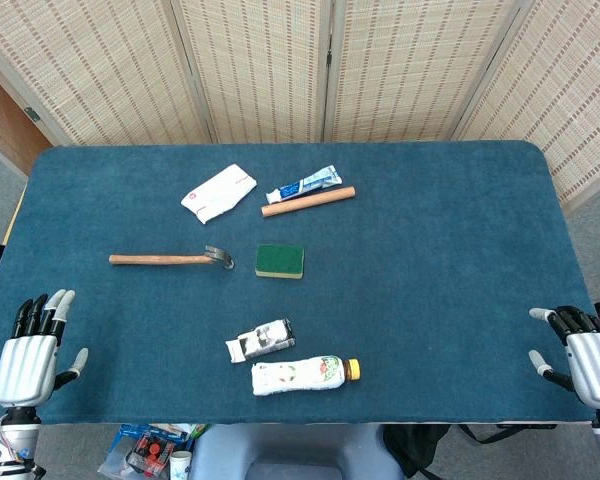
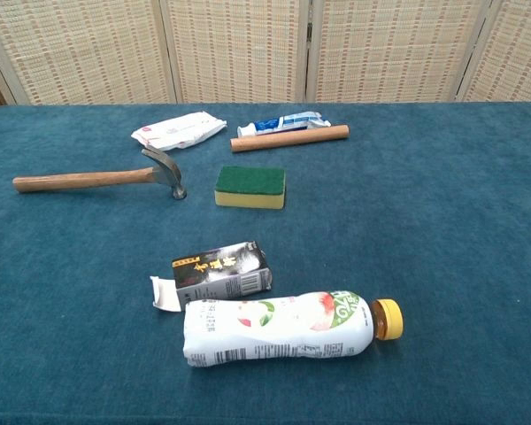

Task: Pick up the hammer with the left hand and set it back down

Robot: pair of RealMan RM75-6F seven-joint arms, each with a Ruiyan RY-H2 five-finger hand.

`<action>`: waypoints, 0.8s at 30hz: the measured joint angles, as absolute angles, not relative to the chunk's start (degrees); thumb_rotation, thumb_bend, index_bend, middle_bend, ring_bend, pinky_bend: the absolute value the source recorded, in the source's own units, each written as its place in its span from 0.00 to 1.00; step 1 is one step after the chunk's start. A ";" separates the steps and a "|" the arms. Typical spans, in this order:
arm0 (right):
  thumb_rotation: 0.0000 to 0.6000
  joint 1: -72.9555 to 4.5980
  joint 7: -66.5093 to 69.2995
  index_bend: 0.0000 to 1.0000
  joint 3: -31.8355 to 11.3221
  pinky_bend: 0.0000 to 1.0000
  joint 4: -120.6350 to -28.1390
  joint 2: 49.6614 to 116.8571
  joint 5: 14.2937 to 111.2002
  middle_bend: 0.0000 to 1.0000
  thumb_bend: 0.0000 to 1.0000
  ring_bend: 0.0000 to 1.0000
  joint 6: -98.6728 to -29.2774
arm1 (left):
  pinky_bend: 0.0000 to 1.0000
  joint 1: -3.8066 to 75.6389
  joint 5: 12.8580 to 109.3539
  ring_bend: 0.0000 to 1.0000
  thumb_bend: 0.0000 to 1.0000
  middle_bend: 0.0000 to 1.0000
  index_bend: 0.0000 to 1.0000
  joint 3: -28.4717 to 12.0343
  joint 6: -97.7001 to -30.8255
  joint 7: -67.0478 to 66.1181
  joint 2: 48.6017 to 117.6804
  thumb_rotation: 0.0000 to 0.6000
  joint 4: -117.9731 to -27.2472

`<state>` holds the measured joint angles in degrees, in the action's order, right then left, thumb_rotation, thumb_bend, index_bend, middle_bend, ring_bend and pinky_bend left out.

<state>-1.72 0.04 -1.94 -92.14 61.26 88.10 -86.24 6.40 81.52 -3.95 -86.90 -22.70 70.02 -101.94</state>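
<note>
The hammer [image 1: 170, 259] [image 2: 97, 178] lies flat on the blue table, wooden handle pointing left and metal head at its right end. My left hand [image 1: 35, 350] hovers at the table's near left corner, fingers spread and holding nothing, well to the near left of the handle. At the near right corner hovers my right hand [image 1: 580, 352], also spread with nothing in it. Neither hand shows in the chest view.
A green sponge [image 1: 280, 261] lies just right of the hammer head. Behind it are a white packet [image 1: 218, 192], a toothpaste tube [image 1: 305, 184] and a wooden rod [image 1: 308, 201]. Nearer me lie a small carton [image 1: 261, 340] and a drink bottle [image 1: 305, 375].
</note>
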 measured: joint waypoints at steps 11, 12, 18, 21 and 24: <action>1.00 -1.76 0.25 0.29 -2.02 0.27 -92.65 60.78 88.39 0.33 0.25 0.22 -86.58 | 0.00 6.71 81.71 0.00 0.30 0.00 0.00 -4.33 -86.71 -21.84 70.14 1.00 -101.84; 1.00 -1.72 0.25 0.29 -2.08 0.27 -92.71 60.73 88.40 0.33 0.25 0.22 -86.76 | 0.00 6.88 81.74 0.00 0.30 0.00 0.00 -4.46 -86.53 -21.52 70.11 1.00 -101.88; 1.00 -1.61 -0.19 0.29 -2.53 0.27 -93.29 60.17 88.53 0.33 0.25 0.22 -87.66 | 0.00 9.97 81.99 0.00 0.30 0.00 0.01 -6.28 -83.24 -19.20 70.11 1.00 -101.56; 1.00 -1.55 -0.45 0.29 -2.58 0.27 -93.67 59.86 88.85 0.33 0.25 0.22 -88.03 | 0.00 12.75 81.60 0.00 0.30 0.01 0.05 -7.77 -80.10 -18.69 70.22 1.00 -101.12; 1.00 -1.53 -0.71 0.29 -2.54 0.27 -94.00 59.53 88.94 0.33 0.25 0.22 -88.04 | 0.00 15.96 80.49 0.00 0.30 0.04 0.10 -9.59 -76.46 -18.18 70.62 1.00 -100.47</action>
<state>-1.53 -0.71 -2.54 -94.00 59.53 88.94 -88.04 15.96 80.49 -9.59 -76.46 -18.18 70.62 -100.47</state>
